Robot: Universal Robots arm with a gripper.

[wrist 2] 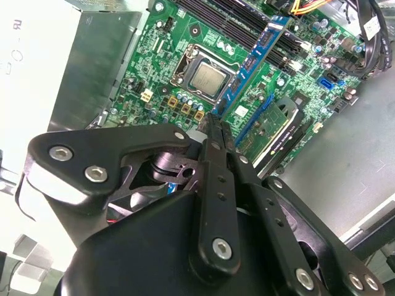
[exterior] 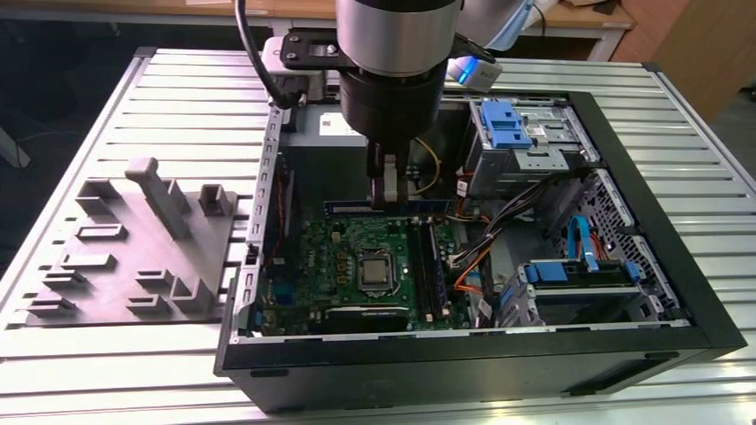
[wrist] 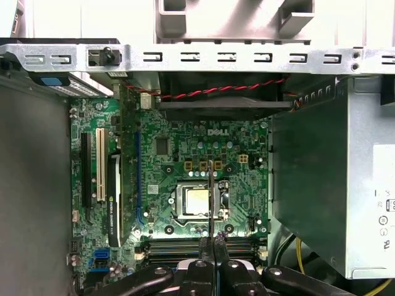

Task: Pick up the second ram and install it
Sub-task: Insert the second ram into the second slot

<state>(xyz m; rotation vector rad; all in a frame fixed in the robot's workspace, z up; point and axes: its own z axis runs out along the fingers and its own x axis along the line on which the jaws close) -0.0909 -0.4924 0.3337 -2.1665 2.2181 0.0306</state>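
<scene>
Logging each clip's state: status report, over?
Status: hand shut on second ram. Ram held above motherboard, not seated in memory slots. Orange cables lie beside slots.

The gripper [wrist: 213, 242] has its fingers [wrist: 203, 245] pinched onto the second ram [wrist: 212, 191]. The ram shows edge-on as a thin dark strip in front of the silver processor [wrist: 196, 202] on the green motherboard [wrist: 247, 154]. The black memory slots [wrist: 166, 248] lie just beside the fingertips. An upright expansion card [wrist: 126, 179] stands between the processor and a white slot [wrist: 99, 165]. A grey metal box [wrist: 321, 185] flanks the board's other side.
</scene>
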